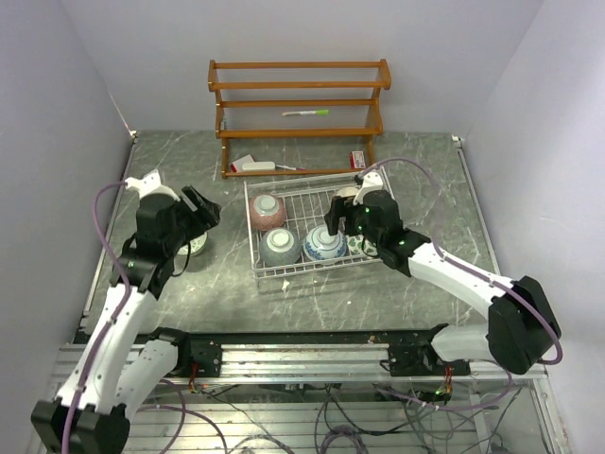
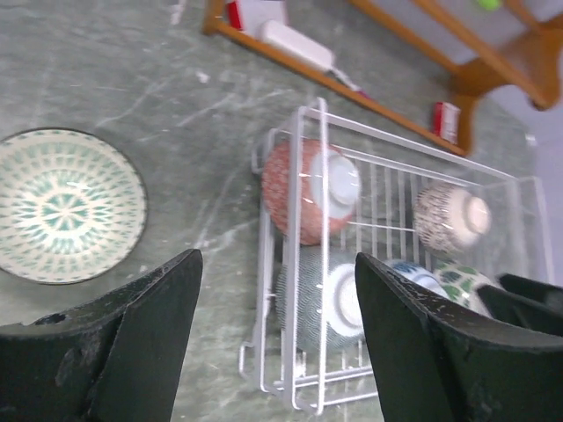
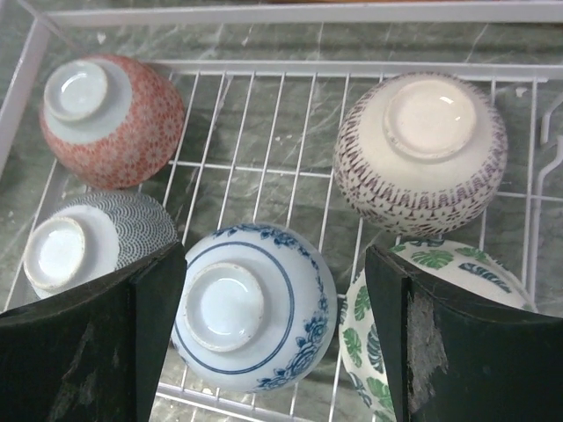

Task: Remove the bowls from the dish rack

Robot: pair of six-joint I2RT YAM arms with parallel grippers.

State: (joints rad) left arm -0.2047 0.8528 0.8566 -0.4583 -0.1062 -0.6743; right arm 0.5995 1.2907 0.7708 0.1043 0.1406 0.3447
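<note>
The white wire dish rack [image 1: 304, 268] stands mid-table. In it, upside down, lie a pink bowl [image 1: 267, 210], a grey-teal bowl [image 1: 281, 246], a blue-and-white bowl [image 1: 324, 246] and a cream bowl [image 1: 344, 197]. A green-and-white leaf bowl [image 3: 440, 281] leans at the rack's right. My right gripper [image 3: 277, 343] is open and empty, its fingers either side of the blue-and-white bowl [image 3: 255, 308], above it. Another green-and-white bowl [image 2: 66, 204] sits upright on the table left of the rack. My left gripper [image 2: 277, 334] is open and empty, above the table left of the rack.
A brown wooden three-tier shelf [image 1: 298, 104] stands behind the rack, with a green pen [image 1: 305, 113] on a tier, and a white object [image 1: 255, 165] and a small red box [image 1: 357, 160] at its foot. White walls close in the table.
</note>
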